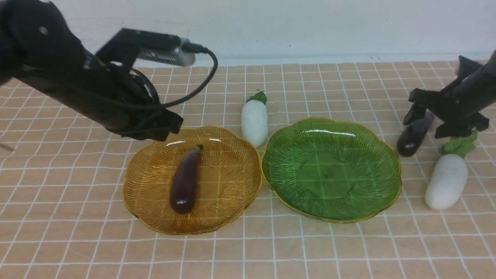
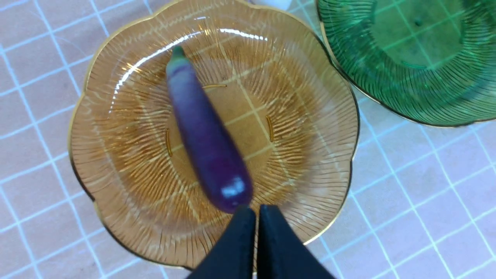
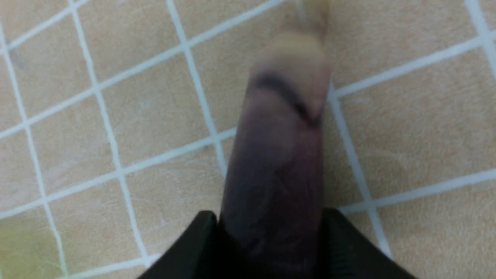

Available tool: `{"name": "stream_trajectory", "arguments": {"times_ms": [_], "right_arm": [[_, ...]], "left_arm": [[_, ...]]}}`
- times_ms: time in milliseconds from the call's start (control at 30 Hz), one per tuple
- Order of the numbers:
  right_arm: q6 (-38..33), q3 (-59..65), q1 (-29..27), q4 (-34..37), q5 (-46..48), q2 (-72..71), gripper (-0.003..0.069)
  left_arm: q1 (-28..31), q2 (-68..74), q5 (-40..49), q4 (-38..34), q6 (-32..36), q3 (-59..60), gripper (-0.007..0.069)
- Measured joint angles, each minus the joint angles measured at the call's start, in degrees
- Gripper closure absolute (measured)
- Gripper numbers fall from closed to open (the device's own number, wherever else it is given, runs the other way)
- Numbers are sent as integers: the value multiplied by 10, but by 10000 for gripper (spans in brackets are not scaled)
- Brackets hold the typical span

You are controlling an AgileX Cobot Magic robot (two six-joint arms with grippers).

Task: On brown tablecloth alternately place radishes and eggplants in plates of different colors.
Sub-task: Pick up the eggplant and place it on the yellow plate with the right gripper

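Note:
On the brown tablecloth [image 1: 77, 240] an amber plate [image 1: 228, 217] holds one purple eggplant [image 1: 185, 180], lying free. My left gripper [image 1: 170, 124] hovers over that plate's far left rim, shut and empty; in the left wrist view its fingertips [image 2: 256, 213] meet just past the eggplant [image 2: 207, 139]. The green plate [image 1: 333, 170] to the right is empty. One white radish [image 1: 254, 120] lies behind the gap between the plates. At the far right my right gripper [image 1: 430, 120] is closing on a second eggplant [image 1: 414, 135], seen between its fingers [image 3: 193, 240] in the right wrist view. Another radish [image 1: 446, 180] lies beside it.
A white wall runs along the back edge of the cloth. The left arm's cable loops above the amber plate. The green plate [image 2: 407, 69] sits close against the amber plate [image 2: 302, 116], their rims nearly touching.

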Motion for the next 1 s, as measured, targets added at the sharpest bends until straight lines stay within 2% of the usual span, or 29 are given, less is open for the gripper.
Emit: {"name": "stream_trajectory", "arguments": {"times_ms": [233,367,500,667,733,900,1000], "right_arm": [[-23,-22,2,29,42,-44,349],[-70,-31,25,98,84,-116,349],[-98,-36,90,174,142,-161,349],[-108,-36,188,197,162,-155,349],[-109,-36,242,197,156,-142,349],[-109,-36,326,197,111,-105,349],[-107,-36,358,198,76,-79,342]], "left_arm": [[0,-18,23,13,-2,0,628],[0,-26,36,37,-23,0,628],[0,-29,43,73,-59,0,628],[0,-30,43,94,-90,0,628],[0,-30,43,92,-92,0,628],[0,-30,43,84,-94,0,628],[0,-30,43,78,-94,0,628]]}}
